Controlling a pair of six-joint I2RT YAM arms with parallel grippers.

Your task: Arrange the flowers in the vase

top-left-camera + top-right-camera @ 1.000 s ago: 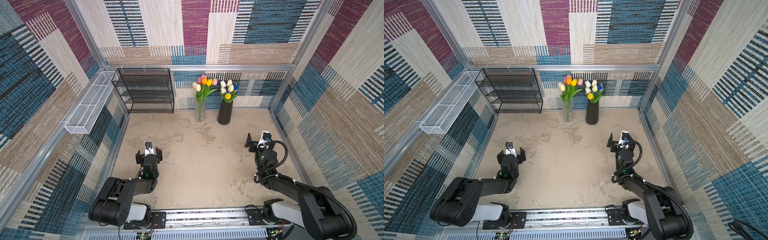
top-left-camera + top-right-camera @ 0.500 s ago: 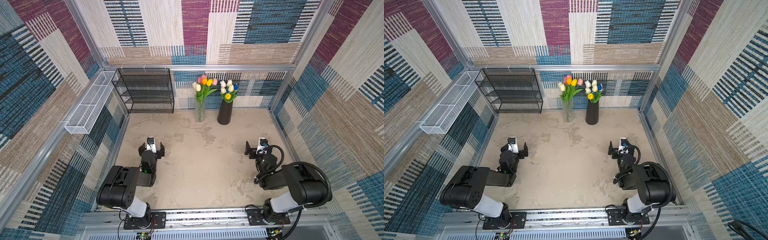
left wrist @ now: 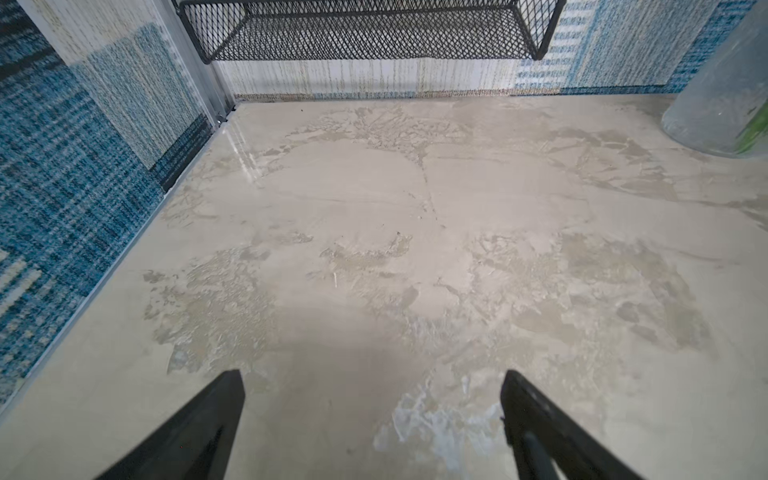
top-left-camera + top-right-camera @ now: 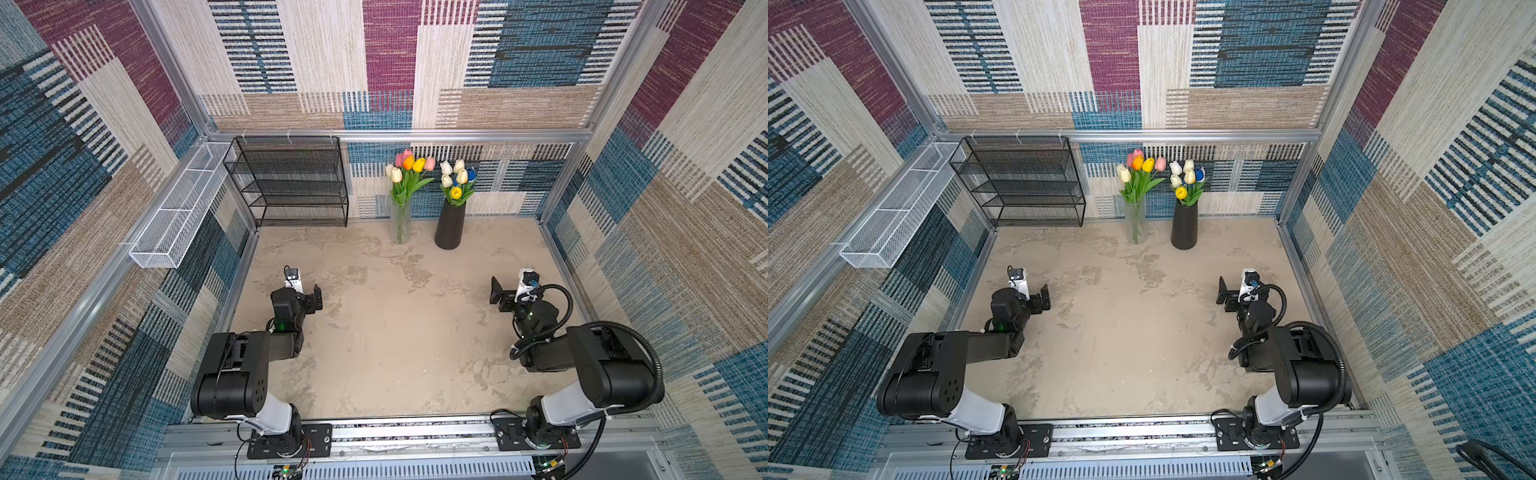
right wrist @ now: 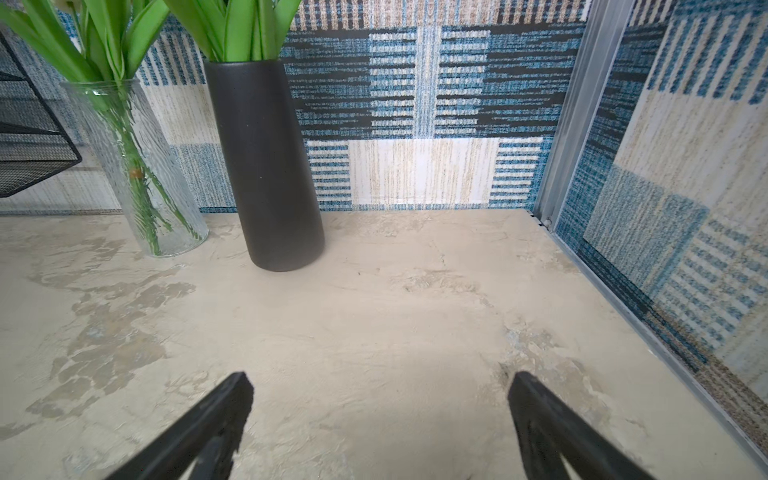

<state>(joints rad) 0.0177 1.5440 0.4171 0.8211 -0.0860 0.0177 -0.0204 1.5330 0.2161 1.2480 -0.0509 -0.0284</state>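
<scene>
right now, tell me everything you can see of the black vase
The black vase is a tall matte dark cylinder, wider at the base than the rim, standing upright on the beige table near the back wall. It holds tulips, white, yellow and blue, with green leaves. The glass vase stands beside it, apart.

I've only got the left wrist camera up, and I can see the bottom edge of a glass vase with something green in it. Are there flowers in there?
Observer: Yes, the glass vase holds a tulip bunch: pink, orange, yellow and white heads.
Operator: Any other vase?
Observer: A black vase stands beside it, not touching, with white, yellow and blue tulips.
Operator: Is the right arm carrying anything?
Observer: No. The right gripper has its jaws open and empty.
</scene>
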